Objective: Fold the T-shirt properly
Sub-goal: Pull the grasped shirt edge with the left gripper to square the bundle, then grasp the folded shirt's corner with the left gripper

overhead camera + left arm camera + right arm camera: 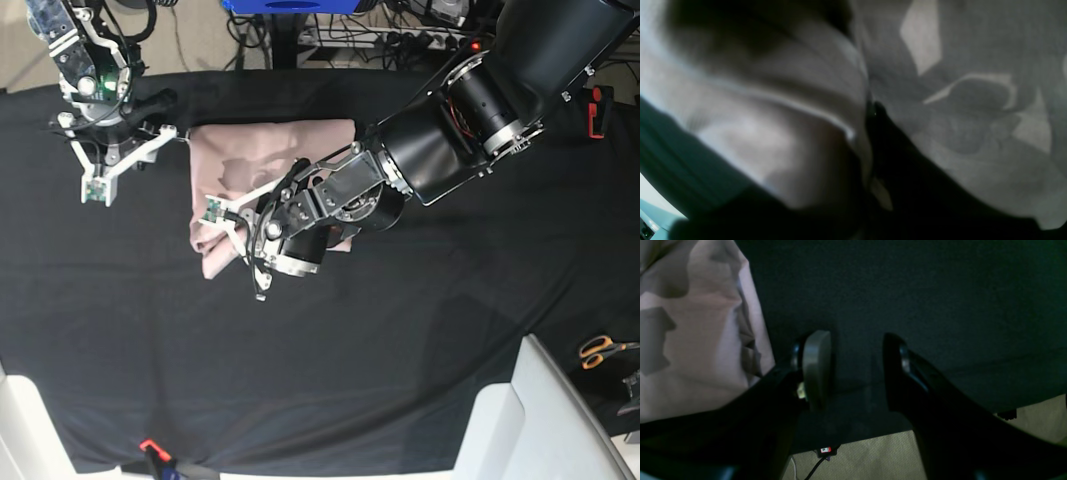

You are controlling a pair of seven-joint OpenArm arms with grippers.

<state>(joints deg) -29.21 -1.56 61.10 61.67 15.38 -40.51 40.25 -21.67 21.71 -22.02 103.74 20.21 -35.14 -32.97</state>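
Nearest the base camera, bare black table cloth (330, 370) is covering the front of the table. A pair of orange-handled scissors (598, 350) is lying at the right edge.

At mid-table, the left gripper (238, 245) is reaching over the T-shirt (262, 160), its fingers lying across the garment's lower left corner. In the left wrist view, a fold of pink fabric (780, 110) is pressing against the dark finger (880, 120). The view is close and blurred, but the jaws are clamping the cloth.

The T-shirt is lying folded into a rectangle in the upper middle of the table, partly hidden under the left arm.

Farther back, the right gripper (125, 165) is hovering over the black cloth just beside the T-shirt's left edge (706, 340). Its fingers (815, 370) are standing wide apart, holding nothing.
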